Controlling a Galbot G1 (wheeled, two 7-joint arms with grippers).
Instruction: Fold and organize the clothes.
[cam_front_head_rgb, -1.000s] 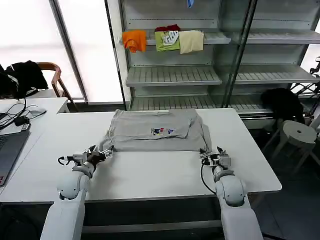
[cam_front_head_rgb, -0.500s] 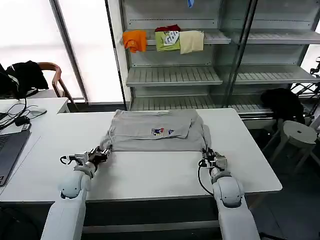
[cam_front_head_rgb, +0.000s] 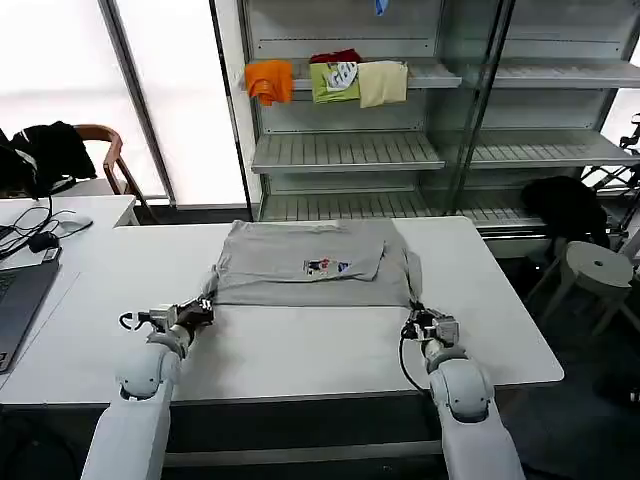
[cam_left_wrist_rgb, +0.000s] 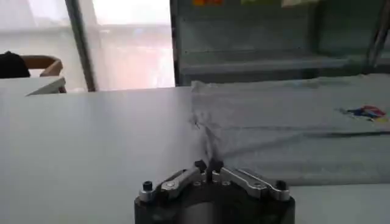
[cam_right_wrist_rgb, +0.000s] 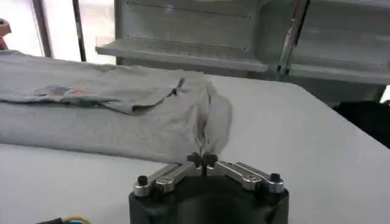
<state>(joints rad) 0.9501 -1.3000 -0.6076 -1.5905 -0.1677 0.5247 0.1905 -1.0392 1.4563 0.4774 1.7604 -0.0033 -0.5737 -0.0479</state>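
1. We work at a white table (cam_front_head_rgb: 300, 350), with a shelf unit (cam_front_head_rgb: 400, 150) at twelve o'clock carrying a few folded clothes.
2. The grey shirt (cam_front_head_rgb: 290, 280) lies across the far half of the table, partly folded, its near edge running straight from nine to three o'clock and its small chest print (cam_front_head_rgb: 328, 266) facing up.
3. Our left gripper (cam_front_head_rgb: 199, 312) sits at about eight o'clock from the shirt's middle, fingers closed to a pinch on the near left corner of the cloth, as the left wrist view (cam_left_wrist_rgb: 208, 167) confirms.
4. Our right gripper (cam_front_head_rgb: 422, 322) sits at about four o'clock, pinched shut on the near right corner, where a ridge of fabric gathers in the right wrist view (cam_right_wrist_rgb: 203, 159).
5. We judge the step in hand to be drawing the near edge taut before folding. To do it well, we should keep both pinches level and move them together, so the edge stays straight and the layer on top does not slide; the right corner's gathered ridge may need smoothing.
6. The print is multicoloured, but we cannot read any writing or brand on it.
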